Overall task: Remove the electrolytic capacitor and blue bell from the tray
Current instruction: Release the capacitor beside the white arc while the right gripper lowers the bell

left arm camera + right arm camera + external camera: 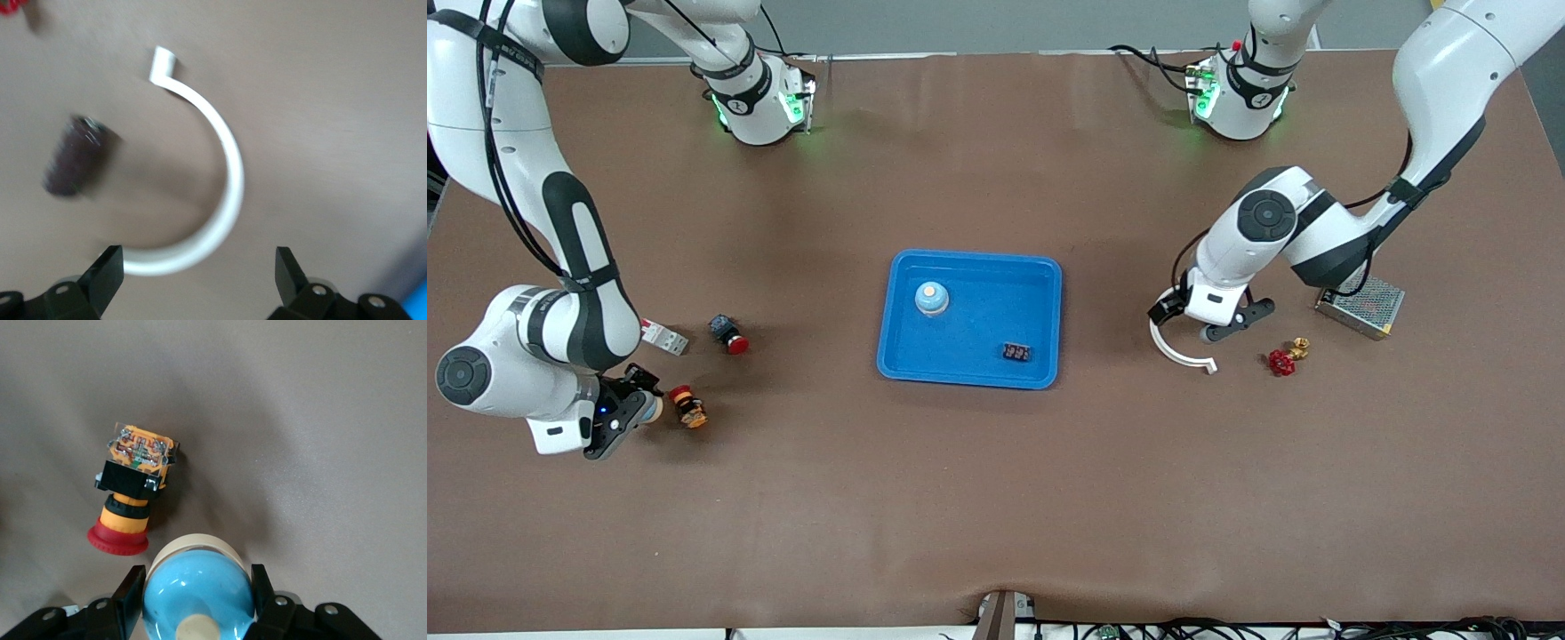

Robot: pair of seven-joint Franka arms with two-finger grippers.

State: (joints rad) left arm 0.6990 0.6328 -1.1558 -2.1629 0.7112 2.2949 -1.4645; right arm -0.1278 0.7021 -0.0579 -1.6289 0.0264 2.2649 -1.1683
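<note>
Though shallow, tray (978, 331) bright blue w/ raised rim (rounded corners).

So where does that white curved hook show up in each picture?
Front view: the white hook lies on the table toward the left arm's end, beside the red valve handle.
Left wrist view: mid-picture.
Right wrist view: not in it.
Shared landmark: the red valve handle, at the left wrist view's edge.

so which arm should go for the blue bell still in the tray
Left. The left gripper is open and empty above the white curved clip, while the right gripper is shut on another blue bell by the push button.
</note>
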